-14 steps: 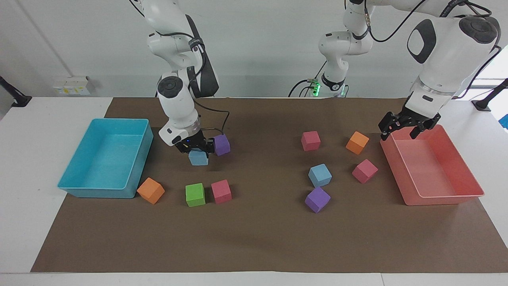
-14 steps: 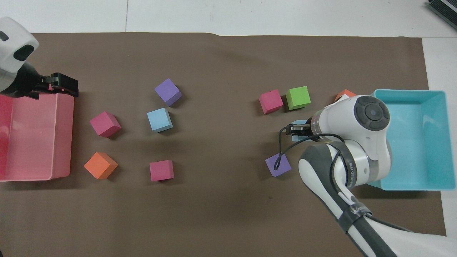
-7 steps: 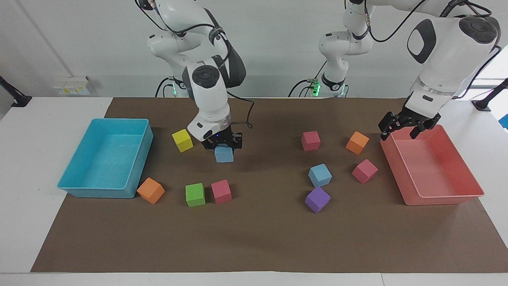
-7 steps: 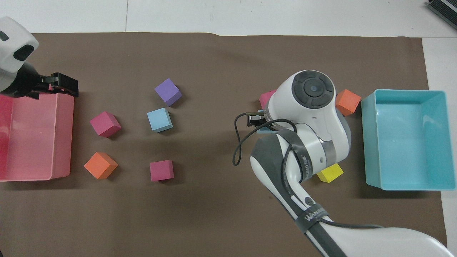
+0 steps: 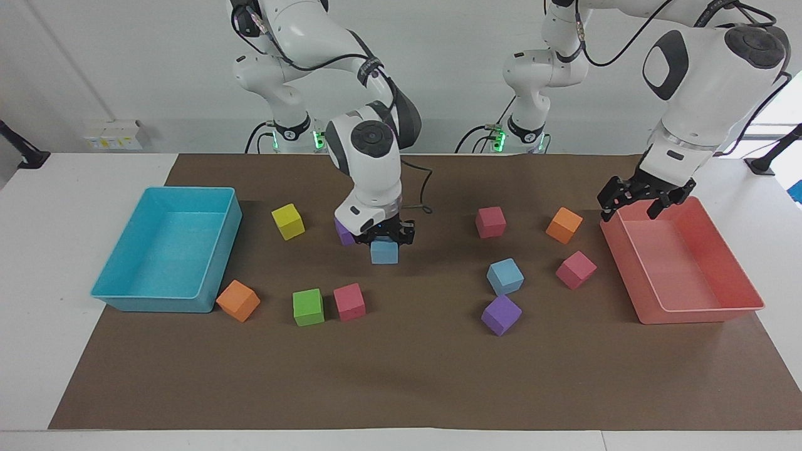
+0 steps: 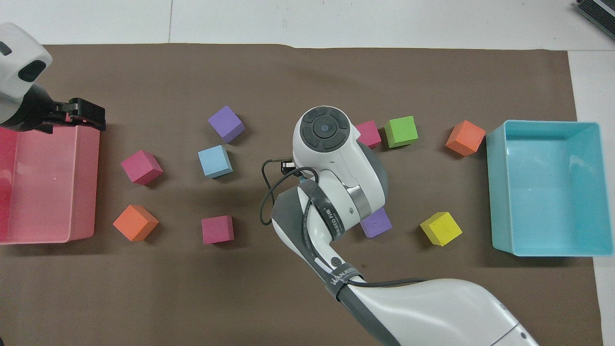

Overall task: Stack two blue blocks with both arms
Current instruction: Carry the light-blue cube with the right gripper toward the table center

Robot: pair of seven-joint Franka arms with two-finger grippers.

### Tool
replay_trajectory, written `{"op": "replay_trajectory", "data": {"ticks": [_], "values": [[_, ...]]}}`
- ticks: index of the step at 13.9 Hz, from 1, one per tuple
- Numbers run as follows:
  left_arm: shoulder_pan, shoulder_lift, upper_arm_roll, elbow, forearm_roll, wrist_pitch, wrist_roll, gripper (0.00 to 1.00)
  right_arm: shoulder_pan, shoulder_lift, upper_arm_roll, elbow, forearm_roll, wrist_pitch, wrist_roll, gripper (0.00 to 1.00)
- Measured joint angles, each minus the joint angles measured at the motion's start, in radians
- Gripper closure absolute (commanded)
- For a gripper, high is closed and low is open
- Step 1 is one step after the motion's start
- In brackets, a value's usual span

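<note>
Facing view: my right gripper [image 5: 384, 240] has its fingers clamped on a matte sky-blue foam cube [image 5: 384, 252] over the brown mat; left gripper [image 5: 634, 202] spread, waiting above the pink tray [image 5: 739, 275]. Overhead: second blue cube [image 6: 215, 161] rests square-edged beside a purple cube [image 6: 226, 123].

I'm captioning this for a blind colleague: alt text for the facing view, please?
The right gripper holds a blue block above the brown mat; the second blue block lies among coloured cubes. The left gripper waits open over the pink tray.

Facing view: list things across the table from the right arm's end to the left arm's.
Turquoise tray, orange cube, yellow cube, green cube, blue block in the right gripper, red tray.
</note>
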Motion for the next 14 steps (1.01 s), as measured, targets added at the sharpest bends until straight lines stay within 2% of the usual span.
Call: {"op": "replay_trajectory", "data": {"ticks": [5,14], "values": [[0.0,0.0,0.0,0.0,0.0,0.0,0.0,0.0,0.038,0.062,0.0,0.01,0.0,0.082,0.0,1.0],[0.0,0.0,0.0,0.0,0.0,0.0,0.0,0.0,0.051,0.08,0.0,-0.023,0.0,0.14,0.0,0.99]]}}
